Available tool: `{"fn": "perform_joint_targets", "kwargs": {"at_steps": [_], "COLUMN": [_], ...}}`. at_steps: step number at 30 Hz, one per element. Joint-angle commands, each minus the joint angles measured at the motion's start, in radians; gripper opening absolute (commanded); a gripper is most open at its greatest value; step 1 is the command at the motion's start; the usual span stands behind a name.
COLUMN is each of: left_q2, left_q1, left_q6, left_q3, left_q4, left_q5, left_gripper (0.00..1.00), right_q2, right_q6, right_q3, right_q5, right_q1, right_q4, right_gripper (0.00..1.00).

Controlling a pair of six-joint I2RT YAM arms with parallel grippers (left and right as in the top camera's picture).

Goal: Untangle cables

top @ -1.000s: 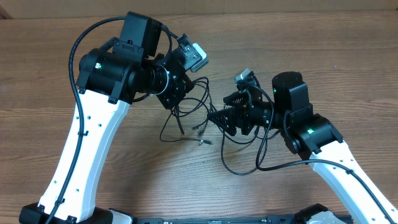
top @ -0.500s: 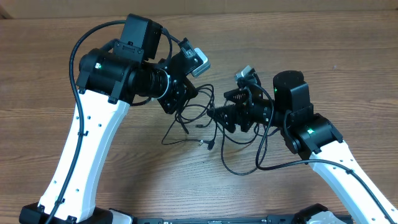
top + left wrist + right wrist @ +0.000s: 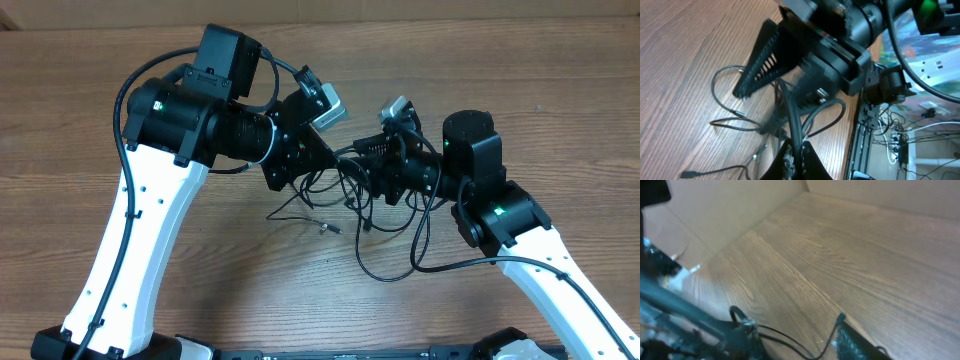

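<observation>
- Table (image 3: 560, 80): wood grain, takes up the whole overhead view. Both arms reach in from the near edge.
- Left arm (image 3: 140, 250): white link w/ black upper section, rises on the left and bends right toward the middle.
- Right arm (image 3: 540, 260): same build, comes from near right and points left. The two wrists nearly meet mid-table.
- Cables (image 3: 350, 195): thin black cords, tangled mid-table between the two wrists. Some strands are lifted off the wood. One loose loop lies on the table toward the near side, below the right wrist. A few strands trail left of the tangle.
- Left gripper (image 3: 796, 159): closed tight, pinching 2-3 cable strands (image 3: 792, 120) that run up from between its tips. In overhead it sits at the left edge of the tangle (image 3: 318, 168).
- Right gripper (image 3: 362, 185): in the tangle, just right of the left one. Its ribbed black finger (image 3: 760, 62) slants down over the strands in the left wrist cam. Right wrist cam is blurry and shows mostly open table and cardboard walls, with a fingertip and some cable low in the frame. Can't tell if the jaws are on a cord; they stand just under half open and are closing.
- Plug (image 3: 326, 227): small connector end, lies flat on the wood just near-side of the tangle, apart from both grippers.
</observation>
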Motion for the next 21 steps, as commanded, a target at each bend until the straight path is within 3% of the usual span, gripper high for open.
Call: {"fn": "perform_joint_targets", "kwargs": {"at_steps": [1,2,5,6,7,8,10,16,18,21], "left_q2": [0.005,0.005,0.005,0.005,0.005,0.005,0.005,0.005,0.005,0.005], "left_q1": [0.000,0.000,0.000,0.000,0.000,0.000,0.000,0.000,0.000,0.000], "left_q6": [0.043,0.042,0.042,0.042,0.042,0.042,0.035,0.019,0.019,0.011], "left_q3": [0.019,0.019,0.019,0.019,0.019,0.019,0.019,0.019,0.019,0.019], "left_q4": [-0.012,-0.013,-0.012,-0.012,-0.012,-0.012,-0.013,-0.016,-0.016,-0.018], "left_q5": [0.050,0.035,-0.015,-0.033,-0.052,-0.076,-0.113,-0.138,-0.158,-0.189], "left_gripper": [0.04,0.04,0.04,0.12,0.30,0.39,0.48,0.43,0.30,0.20], "right_q2": [-0.018,-0.018,-0.018,-0.018,-0.018,-0.018,-0.018,-0.018,-0.018,-0.018], "right_q6": [-0.004,-0.003,0.006,0.008,0.008,0.008,0.013,0.112,0.143,0.173], "right_q3": [0.031,0.031,0.031,0.031,0.031,0.031,0.031,0.031,0.031,0.031], "right_q5": [0.034,0.034,0.034,0.034,0.034,0.034,0.037,0.045,0.045,0.048], "right_q1": [-0.001,-0.001,-0.001,-0.001,-0.001,-0.001,-0.001,-0.001,-0.001,-0.002], "right_q4": [0.010,0.010,0.009,0.010,0.010,0.012,0.019,0.090,0.121,0.150], "right_gripper": [0.16,0.06,0.04,0.04,0.04,0.04,0.04,0.04,0.04,0.04]}}
